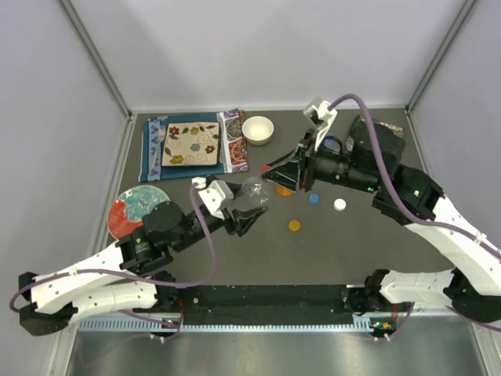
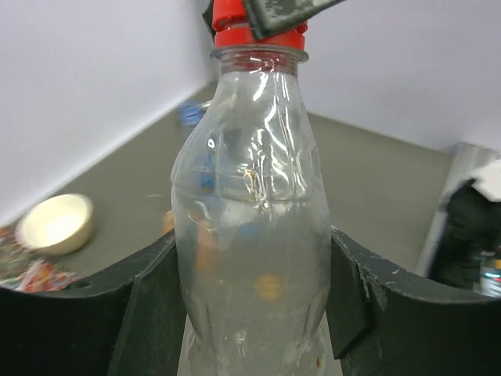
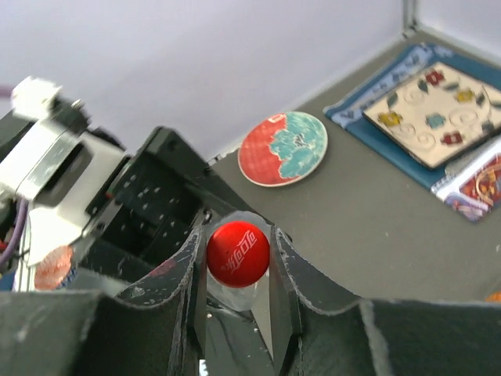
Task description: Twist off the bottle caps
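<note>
Clear plastic, the bottle (image 2: 250,227) is held tilted in the air between the pads (image 2: 156,313) of the left gripper (image 1: 247,216), which is closed snugly on its lower body near the middle of the table (image 1: 368,251). The right gripper (image 1: 275,174) is clamped on the red cap (image 3: 237,253), a finger (image 3: 286,286) pressed to each side of it; the cap sits on the bottle's neck.

Around them on the table lie three loose caps: the orange cap (image 1: 294,225) just right of the left gripper, the blue cap (image 1: 314,198) and the white cap (image 1: 339,204) beyond it, all under the right arm's reach. An orange thing (image 1: 283,190) shows partly below the right gripper (too hidden to name). Farther back are a white bowl (image 1: 257,129) and a flowered tile (image 1: 190,143) on a patterned cloth (image 1: 233,149); a round red-and-teal plate (image 1: 141,207) lies at the left, partly covered by the left arm.

From above, the two grippers hide most of the bottle and nearly all of the red cap. The left wrist view shows the bottle's full clear body and the cap's rim at the top edge, half covered by a right finger. Only the right wrist view shows the cap's printed top.
</note>
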Controlling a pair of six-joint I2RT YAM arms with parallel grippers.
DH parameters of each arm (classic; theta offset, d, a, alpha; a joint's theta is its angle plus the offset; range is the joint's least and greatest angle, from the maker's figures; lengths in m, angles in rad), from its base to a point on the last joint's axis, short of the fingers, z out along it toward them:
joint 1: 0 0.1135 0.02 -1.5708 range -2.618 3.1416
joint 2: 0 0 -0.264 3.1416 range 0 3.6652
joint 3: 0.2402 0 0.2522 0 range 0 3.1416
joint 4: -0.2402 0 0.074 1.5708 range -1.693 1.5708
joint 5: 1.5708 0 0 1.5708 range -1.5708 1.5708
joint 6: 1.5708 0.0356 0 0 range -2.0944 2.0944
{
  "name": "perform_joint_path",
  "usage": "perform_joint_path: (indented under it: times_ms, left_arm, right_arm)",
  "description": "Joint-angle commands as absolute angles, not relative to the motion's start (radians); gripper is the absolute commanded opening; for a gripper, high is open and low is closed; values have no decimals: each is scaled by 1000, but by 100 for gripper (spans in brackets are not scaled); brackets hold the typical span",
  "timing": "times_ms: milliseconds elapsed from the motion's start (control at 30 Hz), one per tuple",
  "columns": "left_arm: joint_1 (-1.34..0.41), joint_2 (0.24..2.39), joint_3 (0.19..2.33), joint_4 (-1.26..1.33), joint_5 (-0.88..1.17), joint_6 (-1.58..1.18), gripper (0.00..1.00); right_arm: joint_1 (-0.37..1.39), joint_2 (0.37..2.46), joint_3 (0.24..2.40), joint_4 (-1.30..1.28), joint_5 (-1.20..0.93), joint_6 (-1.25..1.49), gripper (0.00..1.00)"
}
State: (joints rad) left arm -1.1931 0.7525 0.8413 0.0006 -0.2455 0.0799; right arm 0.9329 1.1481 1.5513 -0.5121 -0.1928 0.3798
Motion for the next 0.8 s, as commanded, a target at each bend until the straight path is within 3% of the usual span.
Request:
perform_joint_path:
  times_ms: [0, 167, 300, 767]
  left_arm:
    - [-1134, 733, 949, 6, 237, -60, 34]
    - [-984, 764, 988, 52, 640, -236, 34]
    - [-898, 785, 968, 165, 835, -369, 35]
    - [-851, 900, 945, 471, 1100, -663, 36]
  right_arm:
    - [925, 1077, 1560, -472, -368, 197, 0]
    - [925, 1045, 1557, -512, -532, 60, 0]
    - [927, 1045, 1575, -584, -603, -35, 0]
    - [913, 985, 1539, -620, -1015, -164, 0]
